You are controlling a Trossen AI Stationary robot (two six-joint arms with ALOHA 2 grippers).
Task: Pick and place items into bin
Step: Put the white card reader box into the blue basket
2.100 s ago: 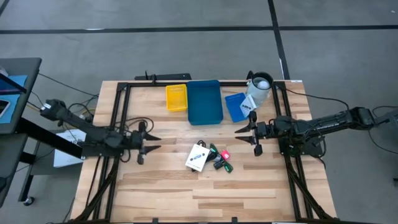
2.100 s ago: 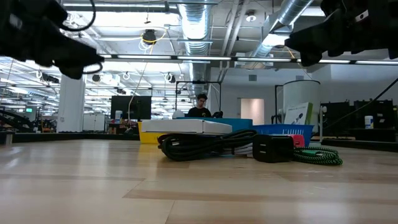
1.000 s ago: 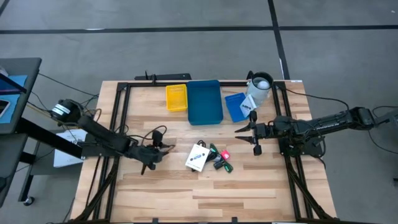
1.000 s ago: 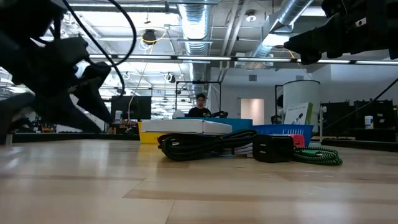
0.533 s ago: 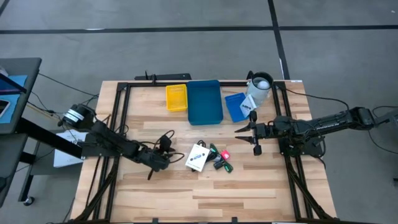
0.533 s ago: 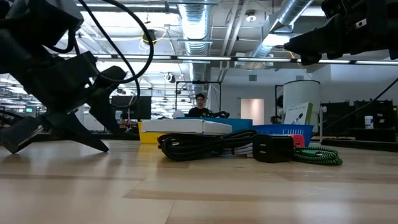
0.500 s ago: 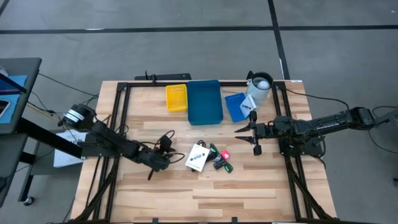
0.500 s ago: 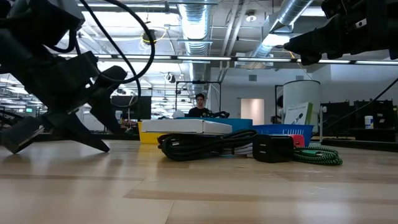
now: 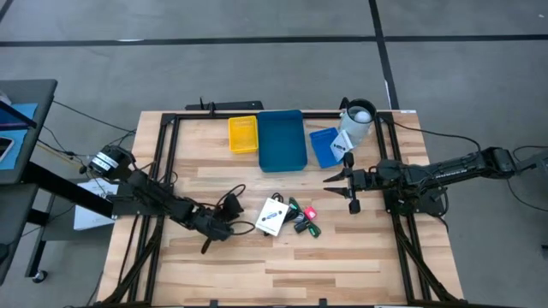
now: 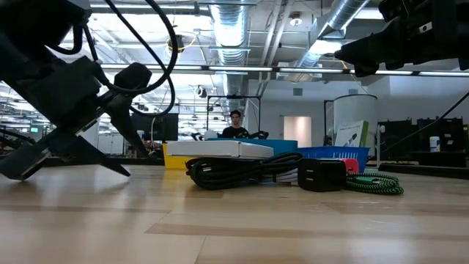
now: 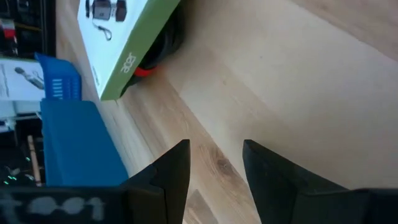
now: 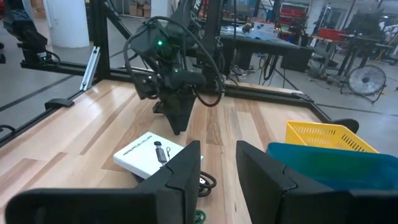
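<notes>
A white card package (image 9: 271,216) lies flat on the table's middle, with little black pieces with green and red parts (image 9: 302,219) just to its right. My left gripper (image 9: 231,226) stands open just left of the package, slanting down at the bare wood. The left wrist view shows the package (image 11: 124,43) beyond my left gripper (image 11: 214,168). My right gripper (image 9: 328,180) hangs open above the table, right of the items. A large blue bin (image 9: 282,139) stands at the far edge. A second white card (image 9: 342,144) leans at the small blue bin.
A yellow bin (image 9: 243,134) stands left of the large blue bin, and a small blue bin (image 9: 323,147) stands to its right. A white cup (image 9: 358,118) sits at the far right corner. Bare wood lies along the near edge.
My left gripper has moved toward the table's right and near edge, closing on the white package, sinking a lot and rolling about its own axis. Its fingers stay apart. The package and small pieces lie where they were.
</notes>
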